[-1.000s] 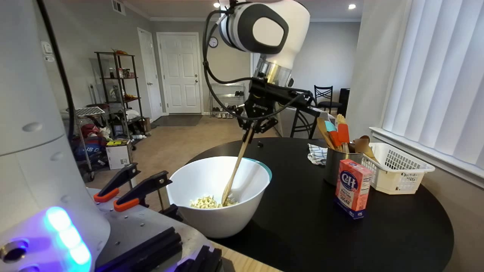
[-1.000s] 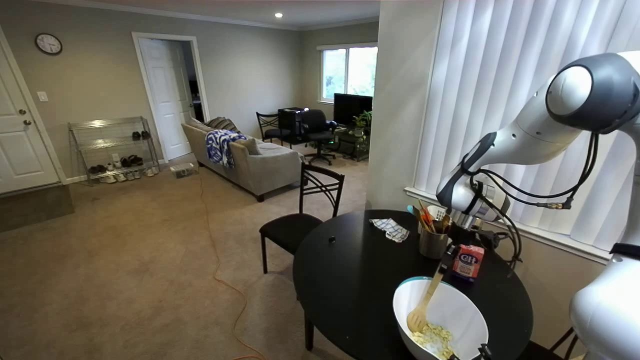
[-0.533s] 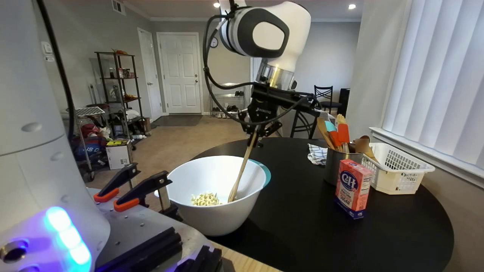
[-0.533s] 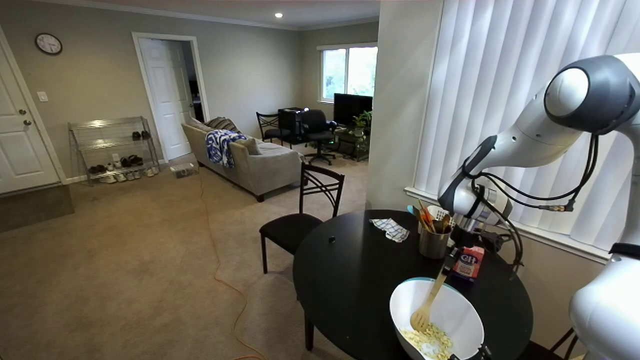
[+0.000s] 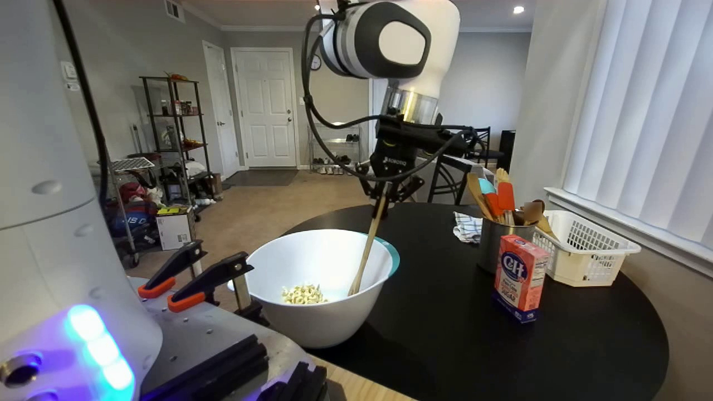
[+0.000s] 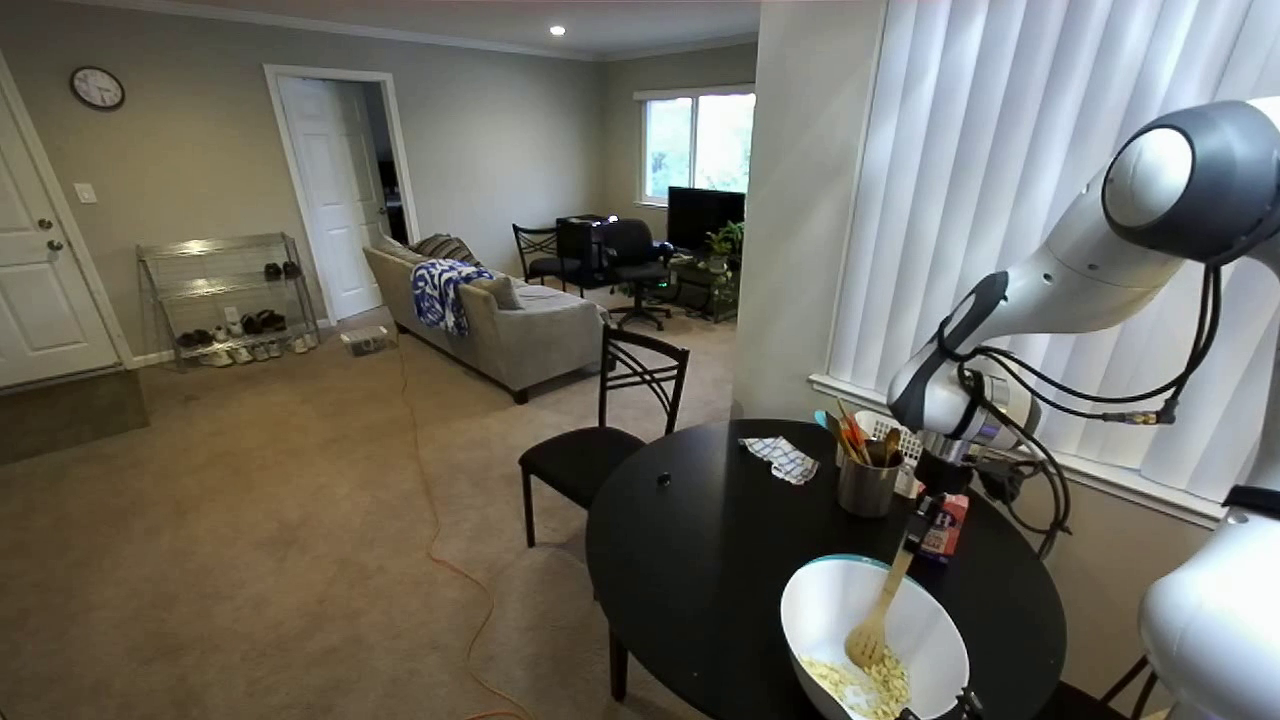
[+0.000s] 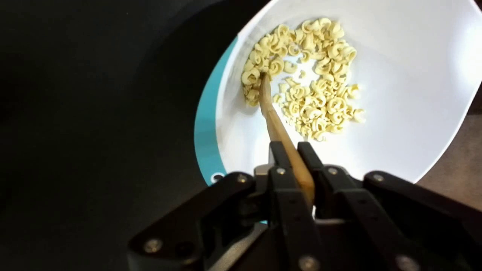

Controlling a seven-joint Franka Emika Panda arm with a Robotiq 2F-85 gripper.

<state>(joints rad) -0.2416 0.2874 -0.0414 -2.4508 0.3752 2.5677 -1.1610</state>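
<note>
I saw the pincer (image 7: 293, 150) clamped tight on a slotted wooden spoon (image 5: 367, 250), which slanted down beneath it into a white bowl (image 5: 315, 328), its tip among pale yellow curls (image 7: 336, 106).

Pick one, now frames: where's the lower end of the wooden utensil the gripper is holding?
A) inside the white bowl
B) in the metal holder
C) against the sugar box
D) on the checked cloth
A: the wrist view shows the wooden utensil running from between the fingers of the gripper down to the pale curled pieces inside the white bowl.
</note>
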